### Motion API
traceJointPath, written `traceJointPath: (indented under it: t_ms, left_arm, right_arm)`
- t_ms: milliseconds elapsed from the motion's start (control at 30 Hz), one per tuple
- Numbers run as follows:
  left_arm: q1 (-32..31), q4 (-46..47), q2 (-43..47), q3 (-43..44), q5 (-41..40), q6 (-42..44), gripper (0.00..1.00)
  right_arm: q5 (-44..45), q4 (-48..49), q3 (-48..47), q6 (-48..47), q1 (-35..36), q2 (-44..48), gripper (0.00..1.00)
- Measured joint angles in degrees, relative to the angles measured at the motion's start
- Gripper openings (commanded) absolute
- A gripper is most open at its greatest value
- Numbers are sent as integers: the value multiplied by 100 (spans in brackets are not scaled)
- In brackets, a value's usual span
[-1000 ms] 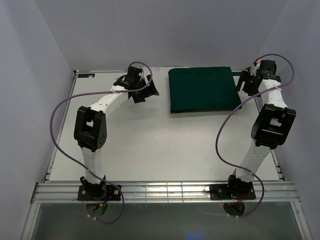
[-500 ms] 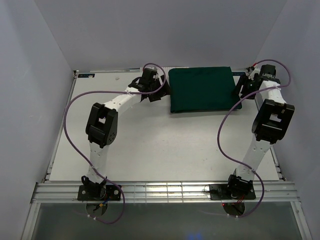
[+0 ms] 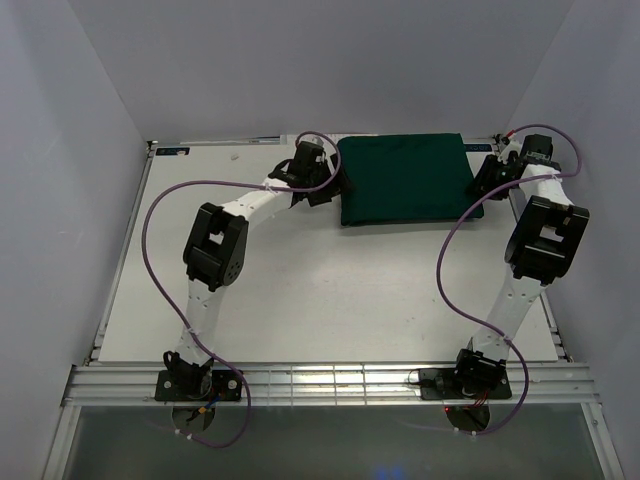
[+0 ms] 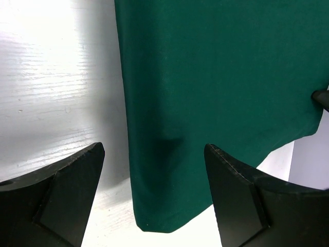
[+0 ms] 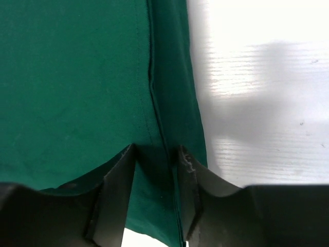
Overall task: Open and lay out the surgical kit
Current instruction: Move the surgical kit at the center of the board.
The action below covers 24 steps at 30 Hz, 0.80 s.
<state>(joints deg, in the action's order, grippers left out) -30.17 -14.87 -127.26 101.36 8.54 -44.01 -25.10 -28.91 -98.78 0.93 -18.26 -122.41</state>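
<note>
Closest to me, my two bases are bolted to the metal rail [image 3: 330, 380] at the near edge of the white table [image 3: 300, 290], and purple cables [image 3: 150, 230] loop off both arms. My left arm [image 3: 215, 245] reaches up and inward across the table and my right arm [image 3: 540, 240] runs up along the right side, so the two meet from opposite sides at the dark green cloth [image 3: 405, 180]. The cloth lies folded into a flat rectangle on the far part of the table, right of the middle, with its back edge near the far edge of the table. My left pincer [image 4: 154, 149] is spread wide and hangs over the left border of the cloth. One finger [image 4: 67, 190] is over bare table, the other is over the green, and the cloth's near left corner shows below, between them. Neither finger is seen touching the cloth. My right pincer [image 5: 155, 152] is at the cloth's right border, its fingers [image 5: 121, 180] drawn close together on either side of a raised hem line that runs straight away from me. Green fabric fills the narrow gap between them — whether they are truly biting it or only flanking it I cannot tell. The cloth lies smooth, with no fold lifted or turned back. Beyond it, plain pale walls close off the back and both sides.
</note>
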Motion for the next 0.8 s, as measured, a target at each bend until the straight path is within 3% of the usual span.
traceJointPath:
  t_ms: [133,267,433,500,700,733,800]
  left_arm:
    - [-46,15,-68,26,9,2,89]
    - [-68,24,-101,39,4,2,89]
    - [-76,48,-155,118,-4,-2,84]
    - [-83,57,-197,151,-15,-4,79]
    - [-129,57,-345,260,-15,-35,45]
    - [-146,63,-374,304,-13,-44,35]
    - [-168,31,-417,365,-61,-20,28]
  right_arm:
    - [-203,37,4,2,-17,-22,30]
    - [-367,85,22,-13,-57,-57,11]
    - [-455,107,26,-146,-79,-57,8]
    - [-472,111,28,-164,-83,-57,8]
    - [-511,162,63,-188,-87,-57,8]
    - [-531,190,81,-186,-90,-57,8]
    - [-577,251,116,-181,-92,-57,8]
